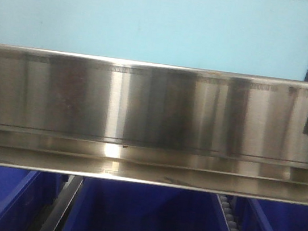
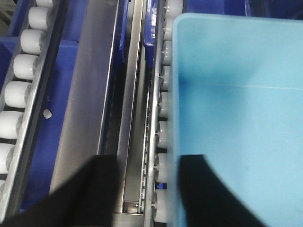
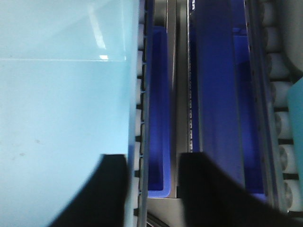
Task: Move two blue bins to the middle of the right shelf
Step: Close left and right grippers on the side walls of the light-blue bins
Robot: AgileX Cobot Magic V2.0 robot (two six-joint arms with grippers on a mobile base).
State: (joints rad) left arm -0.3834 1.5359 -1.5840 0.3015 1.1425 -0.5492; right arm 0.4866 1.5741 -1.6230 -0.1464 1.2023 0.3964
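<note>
Pale blue bin (image 1: 156,21) sits on the rollers (image 2: 163,134) of the middle tier (image 1: 33,156), just behind its steel front rail (image 1: 143,108), which I judge stops it rolling out. My left gripper (image 2: 147,163) and right gripper (image 3: 152,161) each straddle a side wall, one finger inside, one outside, jaws spread and pinching nothing, so the shelf carries the weight, not me.

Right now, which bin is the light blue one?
The big pale sky-blue bin above the steel rail; the dark royal-blue bins under it are much darker.
</note>
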